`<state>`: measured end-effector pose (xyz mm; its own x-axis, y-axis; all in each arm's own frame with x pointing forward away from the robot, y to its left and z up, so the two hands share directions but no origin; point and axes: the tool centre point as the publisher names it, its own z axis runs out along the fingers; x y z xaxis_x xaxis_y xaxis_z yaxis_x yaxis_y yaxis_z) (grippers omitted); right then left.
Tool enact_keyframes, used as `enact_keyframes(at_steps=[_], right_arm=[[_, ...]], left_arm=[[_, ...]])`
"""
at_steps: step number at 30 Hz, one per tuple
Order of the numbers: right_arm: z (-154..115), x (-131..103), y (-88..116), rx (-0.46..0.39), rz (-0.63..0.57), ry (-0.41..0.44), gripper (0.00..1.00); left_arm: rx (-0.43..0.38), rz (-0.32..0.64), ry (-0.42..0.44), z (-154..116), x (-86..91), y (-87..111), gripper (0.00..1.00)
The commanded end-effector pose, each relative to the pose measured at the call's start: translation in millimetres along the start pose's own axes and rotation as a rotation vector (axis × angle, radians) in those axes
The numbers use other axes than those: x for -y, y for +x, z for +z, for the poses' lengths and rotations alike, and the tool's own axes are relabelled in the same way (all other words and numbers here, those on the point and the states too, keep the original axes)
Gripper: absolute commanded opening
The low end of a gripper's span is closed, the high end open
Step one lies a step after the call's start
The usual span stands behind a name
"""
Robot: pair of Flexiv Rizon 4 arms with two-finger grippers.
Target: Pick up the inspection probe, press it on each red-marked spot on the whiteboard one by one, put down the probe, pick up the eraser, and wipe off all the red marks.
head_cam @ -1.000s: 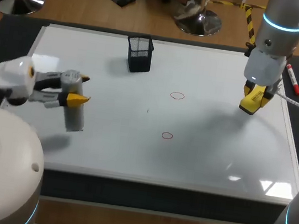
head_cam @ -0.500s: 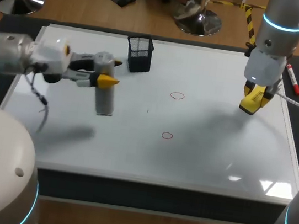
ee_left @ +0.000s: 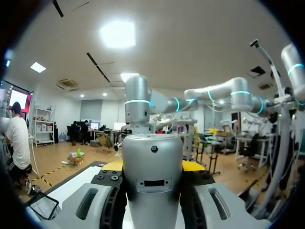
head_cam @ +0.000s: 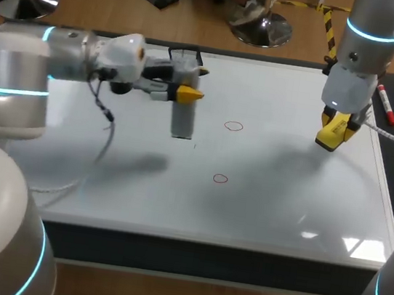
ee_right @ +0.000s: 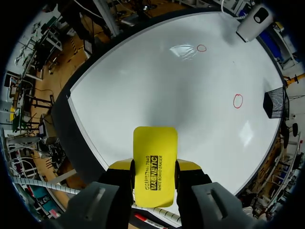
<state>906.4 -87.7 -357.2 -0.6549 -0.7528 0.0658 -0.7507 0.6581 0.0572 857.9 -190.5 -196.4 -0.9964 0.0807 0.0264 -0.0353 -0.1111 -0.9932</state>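
Left pincer point(head_cam: 190, 84) grips the probe point(head_cam: 183, 120) between its fingers; right pincer point(head_cam: 335, 129) clamps the eraser point(ee_right: 155, 157), whiteboard point(head_cam: 284, 204) beneath.

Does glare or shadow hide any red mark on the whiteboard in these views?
Head view: glare sits at the near right corner of the whiteboard, clear of both red marks; soft shadows leave them legible. Right wrist view: a reflection lies beside one red mark, not over it. Left wrist view: the inspection probe fills the foreground; no marks visible.
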Motion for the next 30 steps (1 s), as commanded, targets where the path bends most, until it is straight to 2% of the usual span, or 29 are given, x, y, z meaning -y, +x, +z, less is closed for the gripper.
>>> enact_keyframes(at_steps=[1, 11, 17, 22, 30], right_arm=[[-0.8, 0.5, 0.4, -0.002, -0.002, 0.001, 0.0], [-0.8, 0.5, 0.4, -0.002, -0.002, 0.001, 0.0], [-0.8, 0.5, 0.4, -0.002, -0.002, 0.001, 0.0], [-0.8, 0.5, 0.4, -0.002, -0.002, 0.001, 0.0], [-0.8, 0.5, 0.4, -0.002, -0.002, 0.001, 0.0]], left_arm=[[-0.046, 0.012, -0.006, 35.2, -6.3, -15.8, 0.0], [-0.041, 0.022, 0.006, 68.3, -24.7, -40.0, 0.0], [-0.086, 0.023, 0.007, 88.7, -34.3, -49.7, 0.0], [-0.136, 0.034, 0.015, 97.7, -40.7, -62.5, 0.0], [-0.133, 0.039, 0.006, 101.5, -50.4, -84.9, 0.0]])
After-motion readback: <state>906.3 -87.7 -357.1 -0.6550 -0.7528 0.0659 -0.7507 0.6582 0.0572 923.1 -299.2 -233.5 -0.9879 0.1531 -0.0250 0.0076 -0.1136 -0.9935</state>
